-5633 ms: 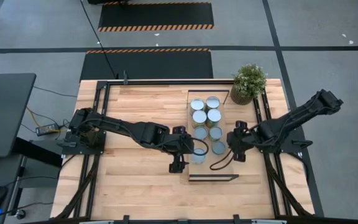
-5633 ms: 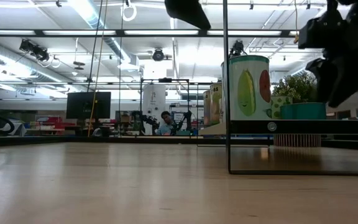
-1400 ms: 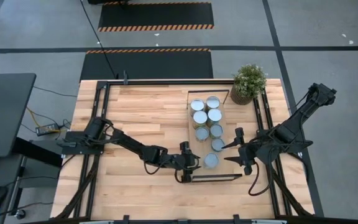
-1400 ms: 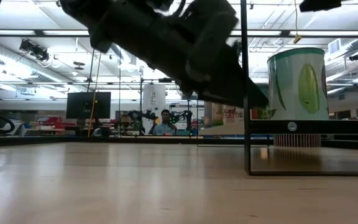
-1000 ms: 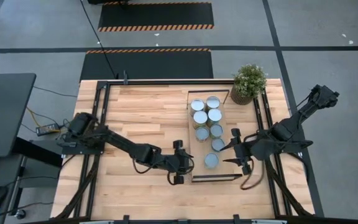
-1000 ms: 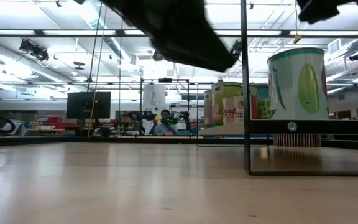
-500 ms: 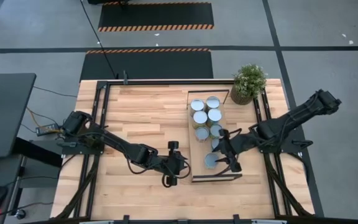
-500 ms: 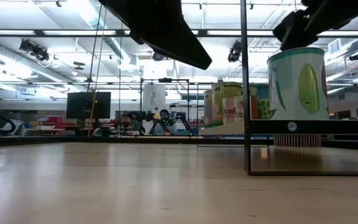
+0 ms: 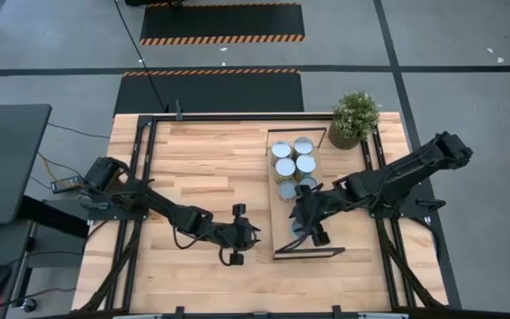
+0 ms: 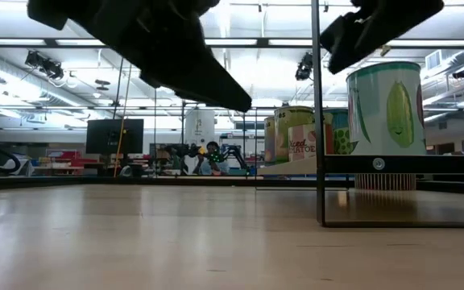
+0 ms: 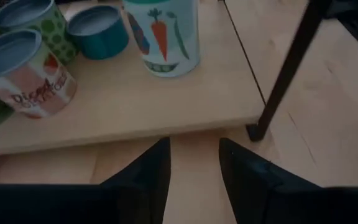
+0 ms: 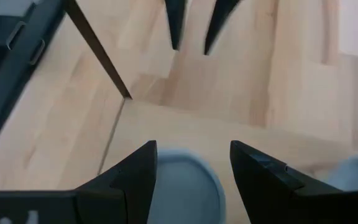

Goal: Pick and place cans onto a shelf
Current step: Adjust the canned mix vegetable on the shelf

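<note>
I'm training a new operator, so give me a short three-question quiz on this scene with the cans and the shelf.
1. Fill in: the ___ claw hovers over the small round pale-topped can at the end of the long light-wood shelf farthest from the plant.
2. True or false: the left claw grips a can.
3. Where does the potted green plant stand? A: on the shelf. B: on the planked wooden table, beside the shelf's other end. C: on the floor.
Key: 1 right; 2 false; 3 B.
</note>
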